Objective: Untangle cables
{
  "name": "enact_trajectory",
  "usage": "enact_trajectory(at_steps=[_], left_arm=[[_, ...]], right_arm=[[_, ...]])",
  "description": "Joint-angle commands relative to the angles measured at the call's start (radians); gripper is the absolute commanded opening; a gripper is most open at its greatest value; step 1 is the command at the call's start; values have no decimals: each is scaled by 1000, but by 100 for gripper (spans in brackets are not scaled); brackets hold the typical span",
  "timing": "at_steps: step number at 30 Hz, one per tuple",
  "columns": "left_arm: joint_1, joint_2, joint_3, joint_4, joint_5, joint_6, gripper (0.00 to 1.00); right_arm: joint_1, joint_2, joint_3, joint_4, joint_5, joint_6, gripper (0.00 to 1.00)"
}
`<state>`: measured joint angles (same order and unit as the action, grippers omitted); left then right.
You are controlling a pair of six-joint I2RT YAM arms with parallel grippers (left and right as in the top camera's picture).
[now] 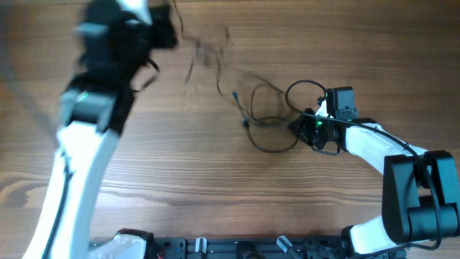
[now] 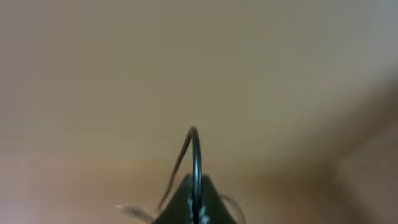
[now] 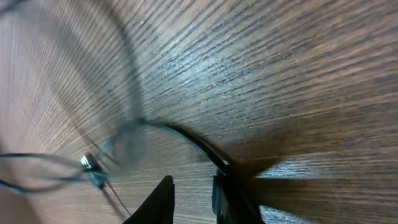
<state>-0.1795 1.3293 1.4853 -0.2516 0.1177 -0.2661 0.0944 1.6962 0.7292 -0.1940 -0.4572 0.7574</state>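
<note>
We judge the cables (image 1: 269,119), mid-table (image 1: 215,187), light and limp; best grasped near a plug. Our left gripper (image 2: 194,190), at ten o'clock, pinches a cord loop. Whether the right gripper (image 3: 191,198), at three o'clock, grips anything, we cannot tell.

The left arm (image 1: 85,140) is shown raised, the left gripper (image 2: 194,182) pressed closed. The right gripper (image 3: 189,194) is held low, jaws narrowly parted.

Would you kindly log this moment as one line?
left jaws shut on cable, raised | right jaws at tangle, grip unclear
</note>
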Motion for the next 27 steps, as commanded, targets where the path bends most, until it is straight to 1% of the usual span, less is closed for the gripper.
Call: enact_trajectory(at_steps=[1, 2, 4, 6, 7, 8, 10, 13, 15, 17, 19, 20, 21, 23, 24, 25, 26, 27], left_arm=[[38, -126, 16, 180, -100, -37, 4], [43, -146, 16, 215, -163, -37, 4], [47, -159, 16, 195, -268, -34, 4], [47, -151, 16, 105, -322, -34, 4], [47, -137, 16, 33, -335, -34, 4], [47, -119, 16, -41, -336, -34, 4], [47, -44, 16, -256, -336, -35, 4], [47, 50, 16, -404, -336, -70, 4], [47, 124, 16, -439, -335, -87, 5], [47, 194, 16, -423, -304, -87, 4], [47, 231, 16, -391, -193, -90, 4], [47, 238, 16, -392, -135, -119, 4], [47, 246, 16, -393, -9, -167, 4], [47, 259, 16, -360, 303, -196, 4], [50, 264, 16, -309, 498, -200, 5], [56, 264, 16, -254, 637, -230, 5], [70, 264, 16, -156, 779, -296, 4], [86, 264, 16, -55, 863, -367, 4]], right_arm=[[-2, 28, -18, -18, 56, -17, 24], [-2, 28, -18, -18, 56, -17, 23], [-2, 28, -18, -18, 56, -17, 23], [-2, 28, -18, -18, 56, -17, 23], [-2, 28, -18, -17, 56, -17, 23], [-2, 28, -18, -17, 56, -17, 23], [-2, 28, -18, -17, 56, -17, 23], [-2, 28, -18, -17, 56, -18, 23], [-2, 28, -18, -16, 56, -18, 23], [-2, 28, -18, -16, 56, -18, 23], [-2, 28, -18, -17, 56, -18, 23], [-2, 28, -18, -17, 56, -18, 23], [-2, 28, -18, -17, 56, -18, 23], [-2, 28, -18, -16, 56, -18, 23], [-2, 28, -18, -16, 53, -17, 23], [-2, 28, -18, -16, 52, -17, 23], [-2, 28, -18, -16, 52, -18, 23], [-2, 28, -18, -16, 53, -18, 23]])
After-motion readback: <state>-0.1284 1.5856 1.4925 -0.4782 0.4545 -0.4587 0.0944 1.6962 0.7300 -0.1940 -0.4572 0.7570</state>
